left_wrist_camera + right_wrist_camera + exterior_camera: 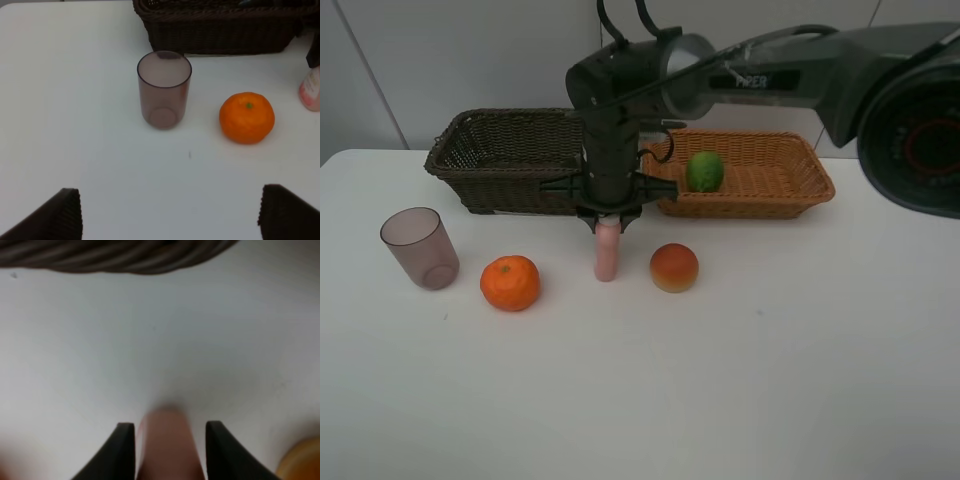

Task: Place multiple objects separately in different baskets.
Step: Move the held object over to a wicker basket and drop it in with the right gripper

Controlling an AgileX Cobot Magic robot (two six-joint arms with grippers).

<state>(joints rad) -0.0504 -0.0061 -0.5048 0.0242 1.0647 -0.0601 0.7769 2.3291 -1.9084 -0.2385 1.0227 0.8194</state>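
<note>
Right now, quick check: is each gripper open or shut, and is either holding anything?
Left gripper: open, holding nothing.
Right gripper: shut on the pink bottle, which stands upright.

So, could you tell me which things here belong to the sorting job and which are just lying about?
Job: cup, tangerine, pink bottle, red fruit, lime, dark basket, tan basket.
Lying about: no stray items show; only the table is left over.
</note>
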